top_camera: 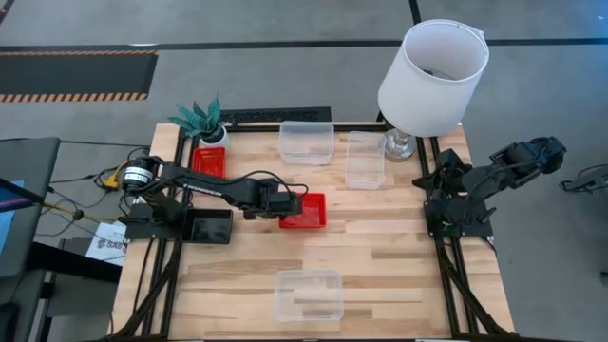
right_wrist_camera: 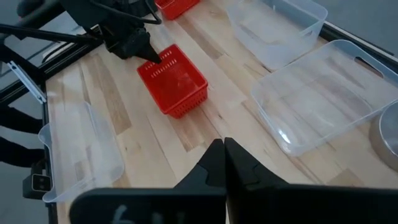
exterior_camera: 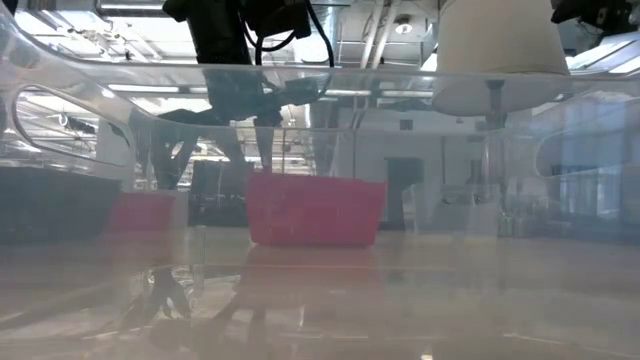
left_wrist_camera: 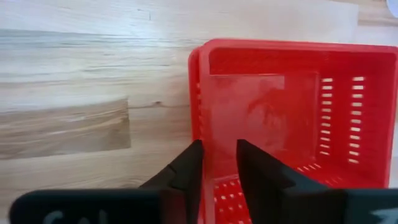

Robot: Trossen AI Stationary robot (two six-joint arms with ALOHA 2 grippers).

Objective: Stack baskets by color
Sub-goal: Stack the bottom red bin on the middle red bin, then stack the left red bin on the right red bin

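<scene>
A red basket (top_camera: 306,211) stands on the table's middle; in the left wrist view a second rim (left_wrist_camera: 193,93) shows beside its left wall, as of one basket nested in another. My left gripper (left_wrist_camera: 219,149) is open at that wall, one finger outside (left_wrist_camera: 186,171) and one inside (left_wrist_camera: 255,174). Another red basket (top_camera: 209,159) sits by the plant, and a black one (top_camera: 209,227) at the left edge. Clear baskets stand at the far middle (top_camera: 306,142), beside it (top_camera: 365,160) and at the near edge (top_camera: 308,294). My right gripper (right_wrist_camera: 224,155) is shut, raised at the table's right. My left gripper's fingers slant down from the table's left and straddle the red basket's left wall (left_wrist_camera: 204,143), with a gap between them wider than the wall. Whether either finger touches the wall I cannot tell. The basket rests on the table.
A white-shaded lamp (top_camera: 432,76) stands at the far right corner and a small green plant (top_camera: 201,119) at the far left. Bare wood lies between the red basket and the near clear basket. The low view looks through that clear basket's wall (exterior_camera: 80,130).
</scene>
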